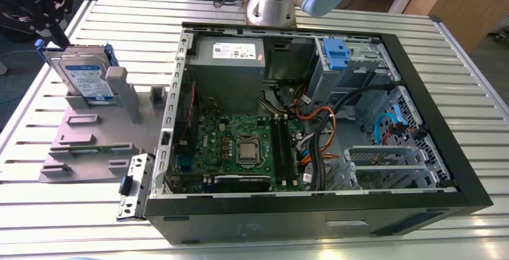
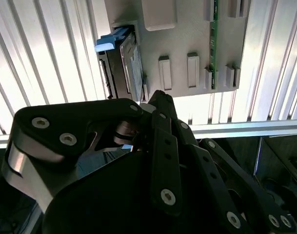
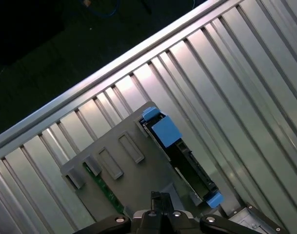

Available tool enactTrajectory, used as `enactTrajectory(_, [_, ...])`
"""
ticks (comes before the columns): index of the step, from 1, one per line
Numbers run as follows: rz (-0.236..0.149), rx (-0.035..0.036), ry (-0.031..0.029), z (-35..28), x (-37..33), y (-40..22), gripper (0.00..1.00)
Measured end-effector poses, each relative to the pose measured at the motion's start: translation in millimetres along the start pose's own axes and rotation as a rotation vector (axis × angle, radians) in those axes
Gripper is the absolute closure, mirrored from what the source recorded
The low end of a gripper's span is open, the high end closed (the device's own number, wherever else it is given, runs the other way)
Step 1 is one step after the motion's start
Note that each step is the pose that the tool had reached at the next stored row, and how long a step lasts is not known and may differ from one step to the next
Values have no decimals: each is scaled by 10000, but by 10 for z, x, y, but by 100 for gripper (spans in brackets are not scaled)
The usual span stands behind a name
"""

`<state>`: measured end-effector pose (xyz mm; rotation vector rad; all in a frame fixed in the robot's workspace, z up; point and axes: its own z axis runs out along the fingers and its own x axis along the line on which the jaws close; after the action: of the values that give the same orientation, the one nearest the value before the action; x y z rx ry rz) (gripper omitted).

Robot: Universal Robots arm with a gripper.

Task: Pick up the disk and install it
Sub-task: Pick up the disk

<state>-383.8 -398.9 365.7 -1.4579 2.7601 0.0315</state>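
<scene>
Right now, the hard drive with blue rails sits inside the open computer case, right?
No. The hard drive stands on edge in the grey holder on the table, outside the computer case, as the exterior view shows.

In the exterior view I had open air over the disk (image 1: 86, 75) at twelve o'clock, but a grey post (image 1: 119, 88) stood just beside it at three, the open computer case (image 1: 176, 93) walling off beyond.
</scene>
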Motion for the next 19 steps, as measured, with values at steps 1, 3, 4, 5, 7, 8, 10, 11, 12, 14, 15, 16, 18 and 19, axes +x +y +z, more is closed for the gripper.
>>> enactTrajectory(1, [-17, -1, 1, 0, 0, 0, 89])
enactTrajectory(3, [-49, -1, 1, 0, 0, 0, 89])
enactTrajectory(4, [-63, -2, 1, 0, 0, 0, 89])
enactTrajectory(5, [-76, -2, 2, 0, 0, 0, 89])
enactTrajectory(7, [-99, -3, 2, 0, 0, 0, 89])
enactTrajectory(8, [-103, -3, 2, 0, 0, 0, 89])
enactTrajectory(10, [-104, -3, 3, -1, 0, 0, 89])
enactTrajectory(11, [-104, -3, 3, 0, 0, 0, 89])
enactTrajectory(12, [-104, -3, 3, -1, 0, 0, 89])
enactTrajectory(14, [-104, -3, 3, -1, 0, 0, 89])
enactTrajectory(15, [-104, -3, 3, -1, 0, 0, 89])
enactTrajectory(16, [-104, -2, 2, 0, 0, 0, 89])
enactTrajectory(18, [-119, -3, 3, 0, 0, 0, 89])
enactTrajectory(19, [-171, -3, 3, 0, 0, 0, 89])
